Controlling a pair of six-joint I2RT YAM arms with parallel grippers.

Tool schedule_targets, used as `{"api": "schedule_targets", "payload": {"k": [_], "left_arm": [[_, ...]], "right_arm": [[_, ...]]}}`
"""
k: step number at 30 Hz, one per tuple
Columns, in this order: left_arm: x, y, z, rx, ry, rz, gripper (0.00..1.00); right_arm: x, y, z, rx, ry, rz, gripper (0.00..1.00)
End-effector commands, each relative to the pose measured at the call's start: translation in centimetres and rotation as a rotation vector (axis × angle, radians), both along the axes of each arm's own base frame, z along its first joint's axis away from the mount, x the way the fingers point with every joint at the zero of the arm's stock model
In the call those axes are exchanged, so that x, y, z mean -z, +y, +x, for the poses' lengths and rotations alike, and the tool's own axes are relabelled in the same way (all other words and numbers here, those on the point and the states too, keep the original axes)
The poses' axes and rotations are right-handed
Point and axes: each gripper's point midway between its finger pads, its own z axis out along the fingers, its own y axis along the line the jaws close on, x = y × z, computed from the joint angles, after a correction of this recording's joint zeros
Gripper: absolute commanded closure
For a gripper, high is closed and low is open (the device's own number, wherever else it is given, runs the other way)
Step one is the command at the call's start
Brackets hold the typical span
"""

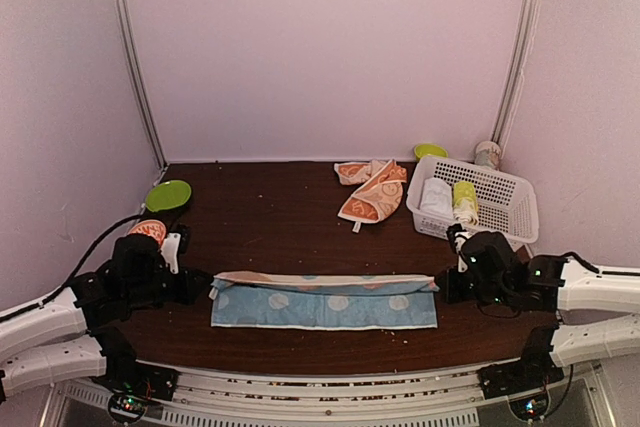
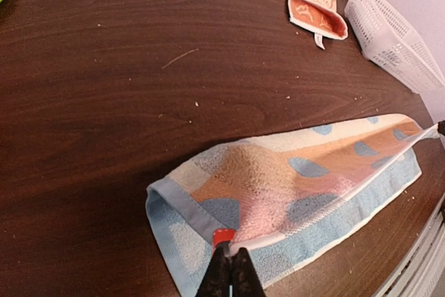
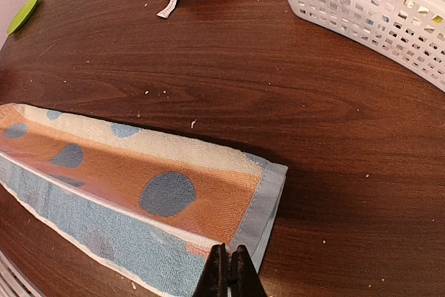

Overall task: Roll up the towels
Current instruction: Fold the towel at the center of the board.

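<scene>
Desk [image 1: 270,227], dark wood, crumbs scattered over it.

- Blue towel [image 1: 325,302]: lies flat at 6 o'clock, near the front edge, long side running 9 to 3. It is folded lengthwise. The upper layer shows an orange and cream face with blue dots, and a strip of light blue shows along the near side.
- Left end effector [image 2: 229,273]: at the towel's 9 o'clock end, fingers closed and pinching the white hem of the upper layer.
- Right end effector [image 3: 228,273]: at the 3 o'clock end, fingers closed on the same layer's corner by the blue border.
- The hem runs in a straight, taut line from one end effector to the other.
- Orange towel [image 1: 372,190]: crumpled at 1 o'clock, well apart from the blue towel and untouched. A small white tag hangs off its near edge.
- Basket [image 1: 500,202]: white lattice at 2 o'clock, just beside the orange towel. It holds a white roll [image 1: 436,197] and a yellow-green roll [image 1: 465,202], side by side.
- Green plate [image 1: 168,195]: at 10 o'clock, by the left wall.
</scene>
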Motion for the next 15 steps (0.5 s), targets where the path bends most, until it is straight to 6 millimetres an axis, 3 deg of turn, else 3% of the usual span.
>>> {"api": "schedule_targets", "payload": {"k": [1,8,9,15], "left_arm": [[0.0,-0.1,-0.7,0.004,0.021,-0.023,1.0],[0.0,0.2,-1.1,-0.009,0.027,-0.037,1.0],[1.2,0.5,-1.4,-0.012,0.048,-0.02,1.0],[2.0,0.3,-1.6,-0.002,0.067,-0.013,1.0]], "right_arm": [[0.8,-0.6,-1.0,-0.005,0.029,-0.016,1.0],[1.6,-0.5,-1.5,-0.013,0.05,-0.01,1.0],[1.7,-0.5,-1.6,-0.015,0.052,-0.011,1.0],[2.2,0.0,-1.9,-0.024,0.064,-0.013,1.0]]}}
